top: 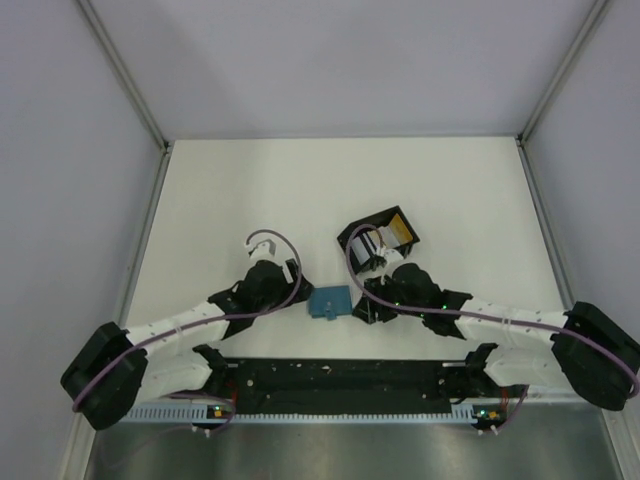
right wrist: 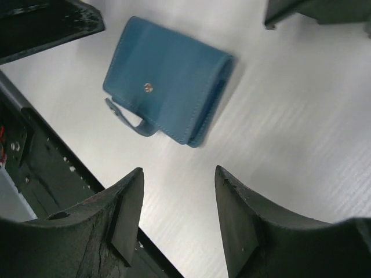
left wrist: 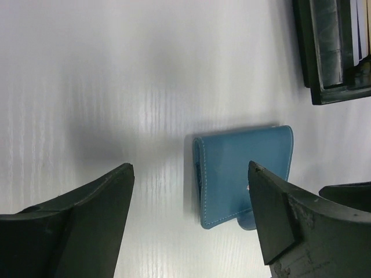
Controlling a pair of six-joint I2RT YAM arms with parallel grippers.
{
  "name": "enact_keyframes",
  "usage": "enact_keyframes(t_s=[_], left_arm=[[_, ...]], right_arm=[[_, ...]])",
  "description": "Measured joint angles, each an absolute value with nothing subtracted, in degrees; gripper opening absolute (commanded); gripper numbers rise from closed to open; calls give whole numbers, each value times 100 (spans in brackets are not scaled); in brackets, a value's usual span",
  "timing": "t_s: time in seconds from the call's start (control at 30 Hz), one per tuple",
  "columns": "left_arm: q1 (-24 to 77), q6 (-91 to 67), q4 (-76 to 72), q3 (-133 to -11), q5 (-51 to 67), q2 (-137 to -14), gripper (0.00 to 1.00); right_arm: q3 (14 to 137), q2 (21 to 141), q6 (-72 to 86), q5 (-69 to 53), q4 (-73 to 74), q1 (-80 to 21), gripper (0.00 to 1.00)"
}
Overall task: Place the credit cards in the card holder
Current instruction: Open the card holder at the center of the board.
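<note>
Teal-blue stitched folding wallet (top: 329,302) lies flat, hemmed in by left gripper (left wrist: 191,167) and right gripper (right wrist: 179,170) on either side. Black open-topped rectangular tray (top: 352,233) blocks far-right; bare white tabletop (top: 300,190) beyond is free.

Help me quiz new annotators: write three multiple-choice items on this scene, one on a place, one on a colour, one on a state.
1. Where does the card holder lie?
A. On the table, between the left fingers and the right fingers.
B. Against the far wall.
C. On top of an arm's base.

2. What colour is the card holder?
A. Red.
B. White.
C. Teal-blue.

3. How do the left fingers stand?
A. Shut on a card.
B. Apart, gripping nothing.
C. Shut on the card holder.

Answers:
1. A: the top view shows it lying between the two arms' tips.
2. C: both wrist views show it as teal-blue.
3. B: the left wrist view shows a wide gap, with the card holder flat on the table below.
</note>
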State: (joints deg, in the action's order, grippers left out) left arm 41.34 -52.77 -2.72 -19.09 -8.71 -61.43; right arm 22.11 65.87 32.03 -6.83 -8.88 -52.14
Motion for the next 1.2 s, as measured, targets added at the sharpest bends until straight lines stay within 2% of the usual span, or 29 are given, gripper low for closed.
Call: enact_keyframes(t_s=[0.17,0.37,0.63,0.87,1.2], left_arm=[[4095,-4600,-211,-2569,-832,-6731,86],[3977,-4123,-381,-3033,-390,-7459,88],[3905,-4141,-816,-2995,377,-7942,72],[3813,-4447,-1533,-2383,403,-7671,61],[3868,-4930,-1420,-1909,604,-7102,58]], right_arm=[[2226,6860,4073,-655,-749,-5039,53],[2268,7708,4995,-1188,-1417,-5039,55],[2523,8335,5586,-1380,-2012,-5039,56],[3251,8794,5437,-1267,-1463,-4971,57],[3959,8899,4698,-1002,-1048,-4392,60]])
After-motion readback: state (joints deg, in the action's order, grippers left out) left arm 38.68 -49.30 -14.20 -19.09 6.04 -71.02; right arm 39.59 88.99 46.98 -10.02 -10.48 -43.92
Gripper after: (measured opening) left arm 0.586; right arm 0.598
